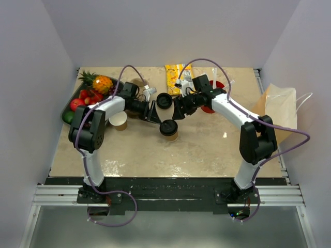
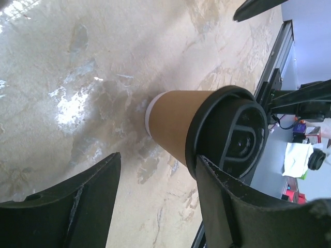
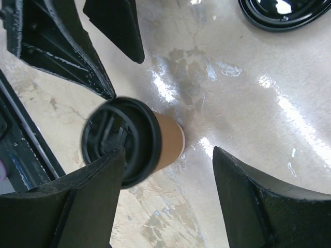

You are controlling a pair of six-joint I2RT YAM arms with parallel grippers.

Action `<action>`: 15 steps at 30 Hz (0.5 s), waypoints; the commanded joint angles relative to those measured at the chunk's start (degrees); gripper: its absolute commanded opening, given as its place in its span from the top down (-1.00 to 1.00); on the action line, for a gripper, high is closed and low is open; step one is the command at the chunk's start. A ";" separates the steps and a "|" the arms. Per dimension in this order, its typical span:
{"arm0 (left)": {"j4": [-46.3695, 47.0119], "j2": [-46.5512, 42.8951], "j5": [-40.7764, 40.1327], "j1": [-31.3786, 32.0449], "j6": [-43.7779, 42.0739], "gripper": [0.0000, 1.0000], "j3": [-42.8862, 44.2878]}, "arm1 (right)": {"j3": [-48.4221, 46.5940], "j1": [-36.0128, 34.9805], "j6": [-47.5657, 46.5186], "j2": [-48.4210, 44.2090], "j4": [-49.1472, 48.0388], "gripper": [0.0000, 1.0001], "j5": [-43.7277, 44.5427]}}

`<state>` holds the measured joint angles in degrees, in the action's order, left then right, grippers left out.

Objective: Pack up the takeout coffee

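Top external: coffee cup [image 1: 168, 129] stands ungripped, left gripper [image 1: 153, 112] touching its lid at eleven o'clock, right gripper [image 1: 179, 109] at one, both spread; pickup needs one closing round it

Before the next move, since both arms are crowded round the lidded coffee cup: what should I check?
1. Lidded coffee cup standing upright: not ok, it is tipped a little toward the left gripper.
2. Its black lid seated all round: ok as far as the wrist views show.
3. Left gripper open, holding nothing: ok.
4. Right gripper open, holding nothing: ok.
5. Room between the two grippers: not ok, they are close together, with the loose lid near them.
6. Brown paper bag open and ready for the cup: cannot tell.
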<state>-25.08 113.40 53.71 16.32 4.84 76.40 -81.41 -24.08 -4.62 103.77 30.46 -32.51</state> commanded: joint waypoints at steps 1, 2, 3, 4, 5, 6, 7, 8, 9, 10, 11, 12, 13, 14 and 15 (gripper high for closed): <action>3.37 -5.56 2.35 0.12 -1.94 -0.29 -0.64 | 0.63 -0.01 -2.32 -4.01 0.83 -0.45 -1.06; 3.89 -6.17 2.62 0.12 -1.59 -0.29 -0.64 | 0.90 -0.01 -2.32 -4.10 0.57 -0.45 -1.67; 4.68 -6.53 2.89 0.12 -1.33 -0.29 -0.64 | 1.16 -0.09 -2.23 -3.92 0.57 -0.44 -1.94; 5.04 -6.79 4.28 0.12 -0.72 -0.29 -0.64 | 1.25 -0.01 -2.06 -3.75 0.48 -0.44 -2.03; 5.22 -6.97 4.73 0.12 -0.62 -0.29 -0.47 | 1.16 -0.01 -1.71 -3.66 0.39 -0.44 -2.20; 5.39 -7.06 5.08 0.12 -0.27 -0.29 -0.29 | 1.42 -0.01 -1.53 -3.66 0.30 -0.44 -2.38; 5.39 -7.32 5.87 0.12 -0.10 -0.29 0.06 | 1.43 0.25 -1.09 -3.48 -0.04 -0.43 -2.55; 5.05 -7.58 5.96 0.12 -0.53 -0.29 0.41 | 1.43 1.13 -0.22 -3.31 -0.40 -0.43 -2.82; 3.74 -7.93 5.96 0.12 -1.06 -0.29 0.59 | 1.34 1.66 0.31 -3.22 -0.57 -0.42 -3.34; 2.94 -8.37 6.57 0.12 -2.98 -0.29 0.24 | 1.16 2.36 0.84 -2.96 -0.92 -0.40 -3.43; 1.63 -9.42 6.58 0.12 -4.47 -0.29 -0.02 | 0.99 3.58 1.45 -2.96 -1.10 -0.38 -3.52; -1.78 -9.78 6.41 0.12 -7.19 -0.29 -0.20 | 0.64 4.29 1.46 -2.96 -1.10 -0.33 -3.44; -3.73 -10.30 5.71 0.12 -12.52 -0.29 -0.90 | 0.46 4.91 0.94 -2.69 -0.67 -0.31 -3.00; -7.31 -11.09 4.92 0.12 -15.62 -0.27 -1.34 | 0.20 5.00 0.32 -2.69 -0.14 -0.26 -2.56; -8.39 -11.62 4.04 0.12 -18.52 -0.25 -2.04 | 0.20 5.09 -0.29 -2.52 0.21 -0.24 -1.25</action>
<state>-25.50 106.63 57.47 16.40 -0.08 75.83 -80.09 -20.78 -4.45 101.21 30.61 -34.41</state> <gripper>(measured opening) 0.641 0.640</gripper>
